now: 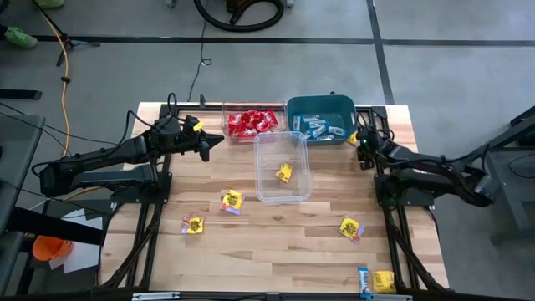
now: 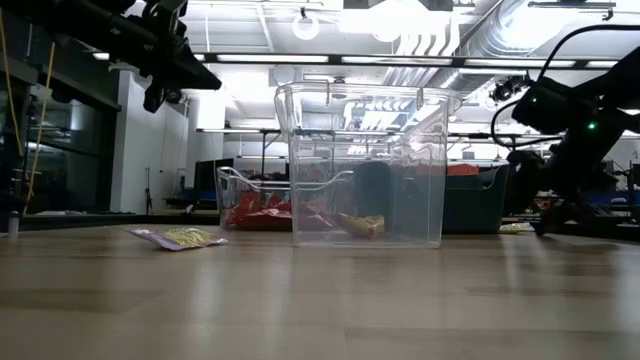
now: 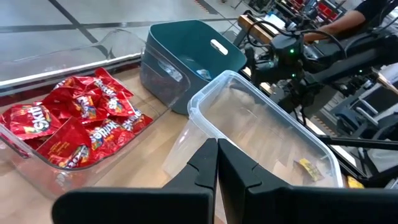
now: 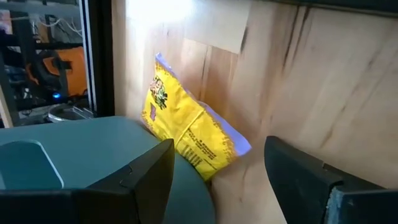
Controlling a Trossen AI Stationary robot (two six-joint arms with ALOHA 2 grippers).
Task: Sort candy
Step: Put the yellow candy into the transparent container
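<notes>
Yellow candy packets lie loose on the table (image 1: 231,201) (image 1: 194,224) (image 1: 350,227) (image 1: 383,281). Another yellow packet (image 1: 284,173) lies inside the middle clear tub (image 1: 261,188). Red candy (image 1: 251,124) (image 3: 74,124) fills the clear tub at the back. Light blue packets (image 1: 322,127) lie in the teal bin (image 1: 320,104). My left gripper (image 1: 213,140) (image 3: 216,163) is shut and holds nothing, hovering beside the red candy. My right gripper (image 1: 361,144) (image 4: 217,168) stands open at the teal bin's right side. A yellow packet (image 4: 186,127) leans against the bin (image 4: 62,162) just ahead of its fingers, untouched.
A light blue packet (image 1: 364,276) lies beside the yellow one near the front right edge. The two tubs and the bin crowd the back middle of the table. Black frame rails (image 1: 155,217) run along both table sides. In the low view a yellow packet (image 2: 180,238) lies left of the clear tub (image 2: 365,165).
</notes>
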